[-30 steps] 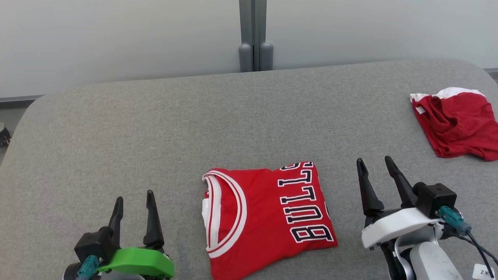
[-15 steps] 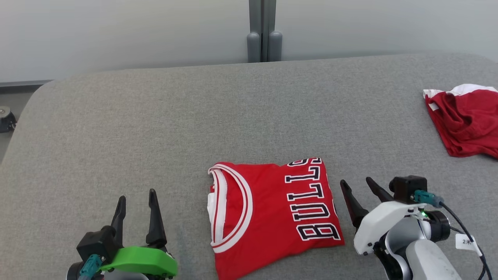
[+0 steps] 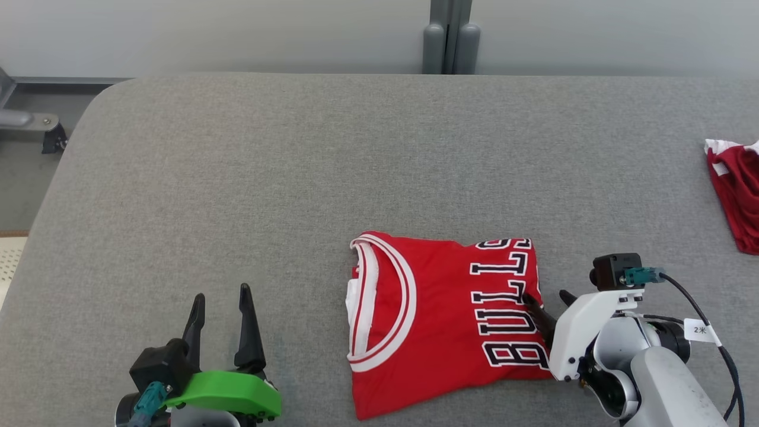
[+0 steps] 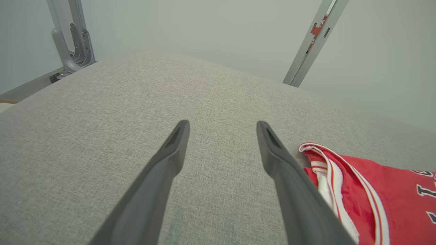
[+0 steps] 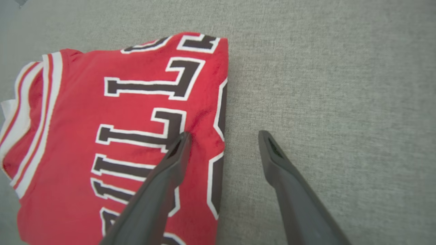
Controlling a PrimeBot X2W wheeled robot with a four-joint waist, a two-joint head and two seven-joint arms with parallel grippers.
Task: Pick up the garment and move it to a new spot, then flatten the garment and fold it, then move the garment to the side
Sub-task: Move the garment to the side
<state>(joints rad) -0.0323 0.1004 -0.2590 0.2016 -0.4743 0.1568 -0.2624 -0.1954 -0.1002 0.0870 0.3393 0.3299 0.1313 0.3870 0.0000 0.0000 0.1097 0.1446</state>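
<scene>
Folded red jersey (image 3: pixel 442 320) lies flat on the grey fabric table (image 3: pixel 237 178), near the front edge, a little right of centre in my head view. Its striped white-and-red collar faces left; the black "BULLS" lettering runs along its right side.

Right gripper (image 5: pixel 224 135) sits at the jersey's right edge, jaws spread wide, holding nothing. In my right wrist view one finger (image 5: pixel 160 183) lies over the lettering and the other over bare table just beside the cloth, so the edge falls between them. I cannot tell whether the finger touches the cloth.

Left gripper (image 3: pixel 222 292) is well left of the jersey over bare table, jaws also spread wide, empty.

A second red-and-white garment (image 3: pixel 735 196), crumpled, lies at the table's far right, well apart from the jersey. A grey post (image 3: pixel 449 35) stands behind the far edge.
</scene>
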